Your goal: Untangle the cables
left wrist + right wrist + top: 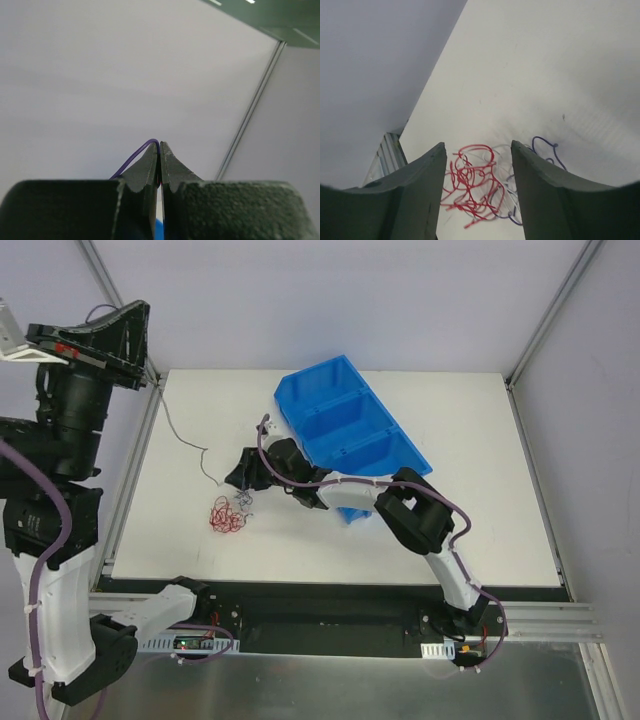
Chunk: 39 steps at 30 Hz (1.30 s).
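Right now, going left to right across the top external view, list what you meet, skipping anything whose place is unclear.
The left arm → thin dark cable → red cable → blue bin.

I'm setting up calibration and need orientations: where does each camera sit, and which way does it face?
Top external: above and behind the bases, looking down on the table, blue bin and red cable; left arm and right arm show.
Left wrist: on the raised left arm, facing a bare wall; the shut left gripper shows, with a purple cable at its fingertips.
Right wrist: low over the table, facing mostly sideways and somewhat down; the open right gripper frames the red cable.
Shared: top external and right wrist both see the red cable.
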### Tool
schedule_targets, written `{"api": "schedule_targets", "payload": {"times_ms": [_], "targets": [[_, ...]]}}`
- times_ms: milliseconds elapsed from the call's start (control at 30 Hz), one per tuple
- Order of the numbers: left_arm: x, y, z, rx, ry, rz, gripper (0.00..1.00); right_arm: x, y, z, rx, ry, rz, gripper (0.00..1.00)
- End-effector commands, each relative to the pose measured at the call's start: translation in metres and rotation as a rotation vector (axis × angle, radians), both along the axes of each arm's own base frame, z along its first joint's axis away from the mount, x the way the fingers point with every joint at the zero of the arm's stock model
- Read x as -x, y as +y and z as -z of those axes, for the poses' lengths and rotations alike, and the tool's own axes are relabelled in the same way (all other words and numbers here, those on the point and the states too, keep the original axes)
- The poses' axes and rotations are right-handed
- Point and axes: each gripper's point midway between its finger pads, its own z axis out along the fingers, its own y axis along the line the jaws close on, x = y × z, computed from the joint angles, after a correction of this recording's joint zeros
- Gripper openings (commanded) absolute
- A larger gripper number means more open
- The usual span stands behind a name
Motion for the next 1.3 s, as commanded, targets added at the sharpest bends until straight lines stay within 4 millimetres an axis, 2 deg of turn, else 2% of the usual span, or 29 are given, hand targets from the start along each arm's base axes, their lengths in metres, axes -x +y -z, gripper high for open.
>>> {"api": "schedule_targets", "payload": {"times_ms": [0,67,167,300,367,433,533,600,700,800,967,1267], "targets": [[-0.023,0.0,0.039,-0.011,0.087,-0.041,0.0,-0.002,-0.019,-0.081,-0.04,-0.17,-0.023,0.6],[-0.028,0.001,0.059,-0.02,0.125,-0.055,0.0,0.002,-0.03,-0.104,-0.022,-0.237,-0.051,0.67],[-0.029,0.004,0.079,-0.026,0.158,-0.068,0.0,-0.005,-0.052,-0.127,0.007,-0.318,-0.024,0.76],[-0.035,-0.003,0.109,-0.029,0.227,-0.036,0.0,-0.025,-0.081,-0.14,0.026,-0.356,0.017,0.77],[-0.036,-0.007,0.126,-0.021,0.278,-0.016,0.0,-0.023,-0.089,-0.158,0.002,-0.39,-0.023,0.76],[-0.038,-0.01,0.143,-0.011,0.318,0.001,0.0,-0.014,-0.097,-0.179,-0.02,-0.429,-0.063,0.76],[-0.04,-0.014,0.167,-0.001,0.369,0.02,0.0,0.015,-0.102,-0.211,-0.087,-0.488,-0.171,0.76],[-0.042,-0.015,0.176,0.008,0.39,0.024,0.0,0.032,-0.106,-0.231,-0.156,-0.522,-0.214,0.76],[-0.045,-0.017,0.184,0.015,0.411,0.031,0.0,0.052,-0.106,-0.249,-0.237,-0.54,-0.243,0.74],[-0.046,-0.019,0.185,0.03,0.423,0.044,0.0,0.072,-0.094,-0.256,-0.282,-0.554,-0.291,0.73],[-0.046,-0.025,0.191,0.07,0.453,0.08,0.0,0.092,-0.077,-0.262,-0.303,-0.551,-0.33,0.66],[-0.045,-0.033,0.199,0.104,0.489,0.132,0.0,0.096,-0.058,-0.251,-0.304,-0.51,-0.332,0.59]]}}
